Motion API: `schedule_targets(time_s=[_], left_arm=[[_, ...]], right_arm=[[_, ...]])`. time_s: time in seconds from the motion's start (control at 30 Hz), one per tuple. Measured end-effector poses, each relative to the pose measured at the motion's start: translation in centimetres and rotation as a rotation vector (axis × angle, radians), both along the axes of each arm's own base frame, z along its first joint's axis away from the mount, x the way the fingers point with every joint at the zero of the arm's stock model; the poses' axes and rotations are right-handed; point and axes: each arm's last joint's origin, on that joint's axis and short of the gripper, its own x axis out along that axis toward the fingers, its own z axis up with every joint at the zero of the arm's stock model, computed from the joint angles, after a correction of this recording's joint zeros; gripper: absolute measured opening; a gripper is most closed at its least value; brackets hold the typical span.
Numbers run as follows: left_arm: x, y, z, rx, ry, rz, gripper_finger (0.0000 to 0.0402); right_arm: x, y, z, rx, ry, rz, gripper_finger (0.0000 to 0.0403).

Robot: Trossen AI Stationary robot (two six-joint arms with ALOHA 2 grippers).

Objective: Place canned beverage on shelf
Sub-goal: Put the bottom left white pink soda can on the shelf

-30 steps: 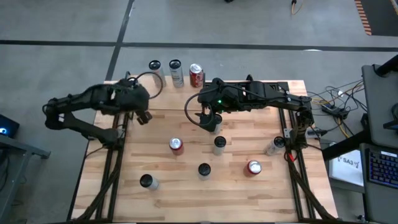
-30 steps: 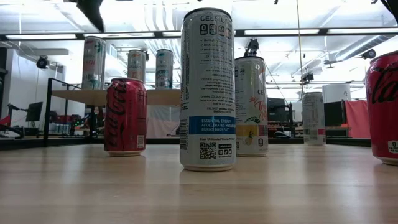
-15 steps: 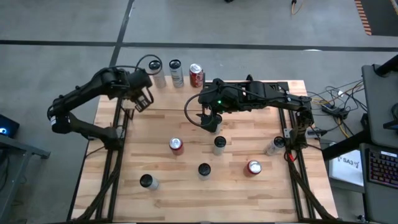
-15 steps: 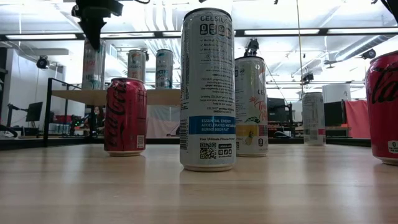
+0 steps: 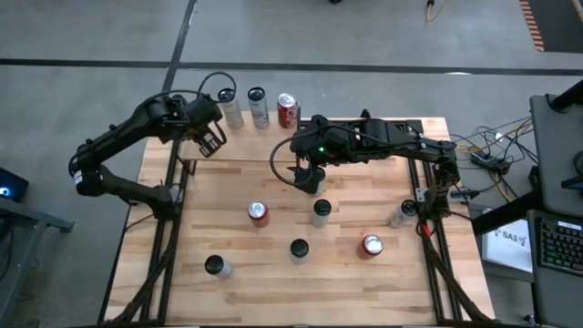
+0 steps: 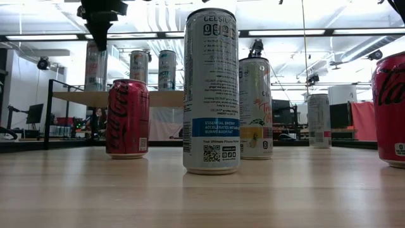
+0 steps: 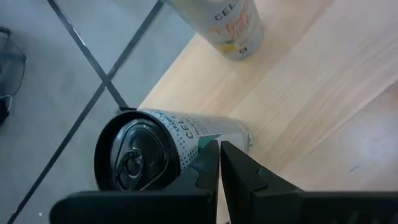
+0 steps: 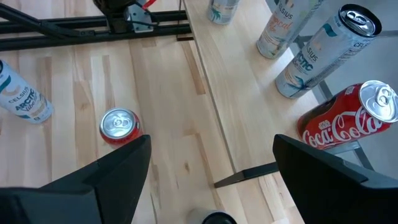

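Left tool point(image 5: 211, 143): clenched, empty, just beside the shelf's point(image 5: 239, 135) end can point(image 7: 163, 149).
Right tool point(image 5: 307, 179): released, empty, near the shelf.

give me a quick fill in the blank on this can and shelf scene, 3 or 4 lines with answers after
1. The number of cans standing on the shelf is ____.
2. The red can on the shelf stands at the end of the row nearest the ____ end effector.
3. The left end effector, beside the slim can at the far end of the row, has its fingers ____.
4. The right end effector holds ____.

Answers: three; right; shut; nothing
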Motion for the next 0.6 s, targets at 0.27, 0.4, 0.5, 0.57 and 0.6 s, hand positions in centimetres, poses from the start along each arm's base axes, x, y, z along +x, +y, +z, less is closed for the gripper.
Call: schedule_targets(time_s=[0.27,0.4,0.5,0.57,0.6], left_arm=[[-0.6,-0.5,2.4,0.029,-0.055,-0.021,0.0000],[-1.3,-0.8,4.4,0.059,-0.109,-0.027,0.0000],[-1.7,-1.0,5.4,0.084,-0.131,-0.028,0.0000],[-2.0,-0.8,5.5,0.103,-0.114,-0.022,0.0000],[-2.0,-0.7,5.5,0.104,-0.106,-0.018,0.0000]], right_arm=[[0.0,0.0,0.0,0.000,0.000,0.000,0.0327],[0.0,0.0,0.0,0.000,-0.001,0.000,0.0327],[0.0,0.0,0.0,-0.001,-0.001,0.001,0.0327],[0.0,0.0,0.0,-0.001,0.000,0.001,0.0327],[0.0,0.0,0.0,-0.002,0.000,0.002,0.0327]])
